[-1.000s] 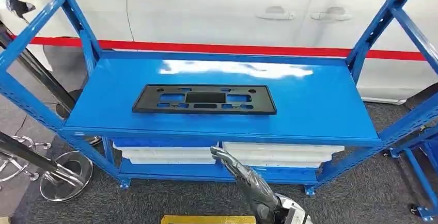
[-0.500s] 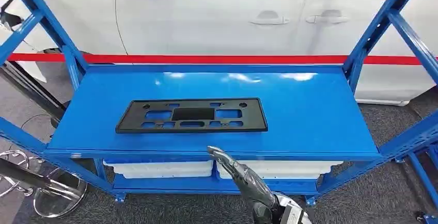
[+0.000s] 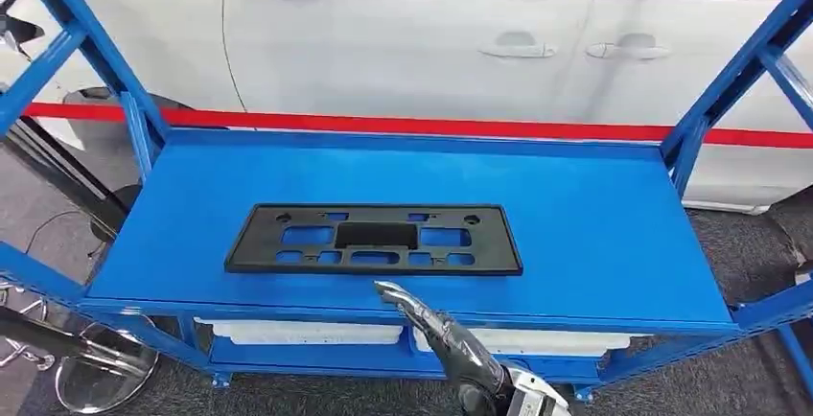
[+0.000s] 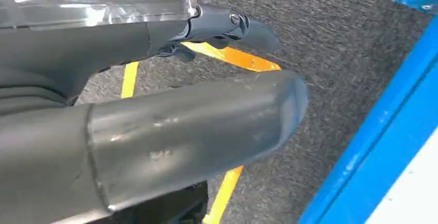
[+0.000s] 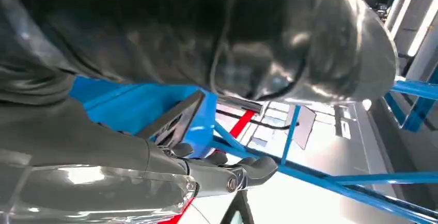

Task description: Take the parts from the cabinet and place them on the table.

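A flat black plastic part (image 3: 374, 241) with several cut-outs lies on the top shelf of the blue cabinet (image 3: 594, 234), left of the middle and near the front edge. My right hand (image 3: 436, 335) rises from below in front of that edge, its fingers stretched toward the part's near side and holding nothing; it stays short of the part. In the right wrist view the dark fingers (image 5: 227, 175) point past the part (image 5: 173, 118) on the blue shelf. My left hand (image 4: 170, 131) hangs over grey carpet with its thumb and fingers apart, holding nothing.
A white car (image 3: 431, 42) with a red strip stands right behind the cabinet. Blue uprights (image 3: 96, 52) frame both ends of the shelf. White bins (image 3: 307, 332) sit on the lower shelf. A chrome stand base (image 3: 105, 368) is at the left. A yellow line (image 4: 227, 193) marks the floor.
The whole picture has shifted, so the camera moved; the shelf now sits lower and nearer. My right hand stays raised before the shelf's front edge. The part lies where it was.
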